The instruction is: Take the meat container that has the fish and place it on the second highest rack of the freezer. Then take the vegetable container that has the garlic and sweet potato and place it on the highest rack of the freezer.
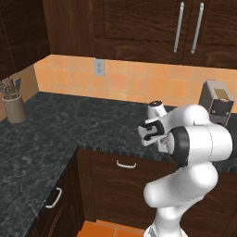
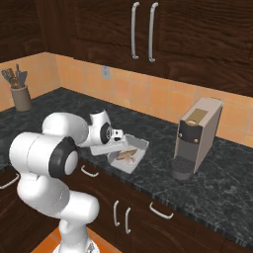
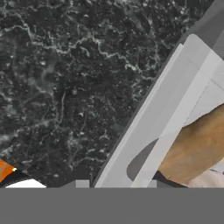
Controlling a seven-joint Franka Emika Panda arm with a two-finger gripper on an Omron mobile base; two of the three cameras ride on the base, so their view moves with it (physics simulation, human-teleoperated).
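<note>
Vegetable container (image 2: 129, 154) with sweet potato (image 3: 199, 148) sits on dark counter (image 2: 222, 183), centre of right base view, beside coffee machine (image 2: 196, 136). Gripper (image 2: 116, 137) hovers at its left rim; finger spread: cannot tell.

One shallow white rectangular tray (image 2: 129, 154), one boxy grey coffee machine (image 2: 196, 138), one tan cylindrical utensil crock (image 1: 14, 109) at ten o'clock, one white wall outlet (image 1: 98, 67), two long silver cabinet handles (image 2: 143, 31).
</note>
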